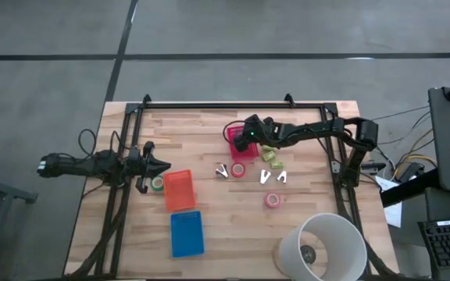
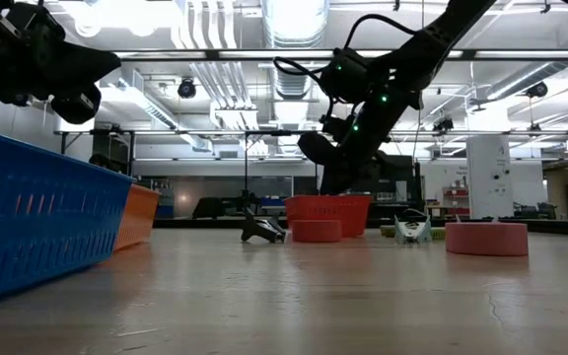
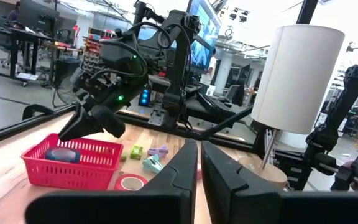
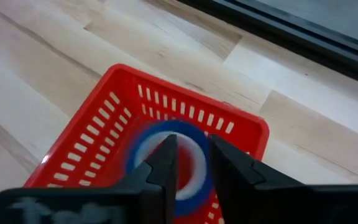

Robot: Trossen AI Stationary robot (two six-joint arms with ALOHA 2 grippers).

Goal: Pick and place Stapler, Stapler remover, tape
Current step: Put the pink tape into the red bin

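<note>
My right gripper (image 1: pixel 248 139) (image 4: pixel 192 155) hovers over a red mesh basket (image 4: pixel 166 106) (image 3: pixel 73 168), its fingers slightly apart. A blue tape roll (image 4: pixel 191 127) (image 3: pixel 62 154) lies flat inside the basket, below the fingertips. On the table lie a red tape roll (image 1: pixel 238 169) (image 3: pixel 131 182), a pink one (image 1: pixel 273 200) and a green one (image 1: pixel 157 183). A small dark claw-shaped piece (image 1: pixel 223 170) (image 2: pixel 261 229) lies left of the red roll. Small green pieces (image 1: pixel 268 152) and two white ones (image 1: pixel 266 176) lie nearby. My left gripper (image 1: pixel 165 165) (image 3: pixel 199 155) waits at the left, fingers together.
An orange basket (image 1: pixel 180 190) and a blue basket (image 1: pixel 187 232) sit near my left gripper. A big white cylinder (image 1: pixel 323 246) stands at the near right corner. A black frame (image 1: pixel 217 105) runs along the far and side edges. Bare wood shows in the near middle.
</note>
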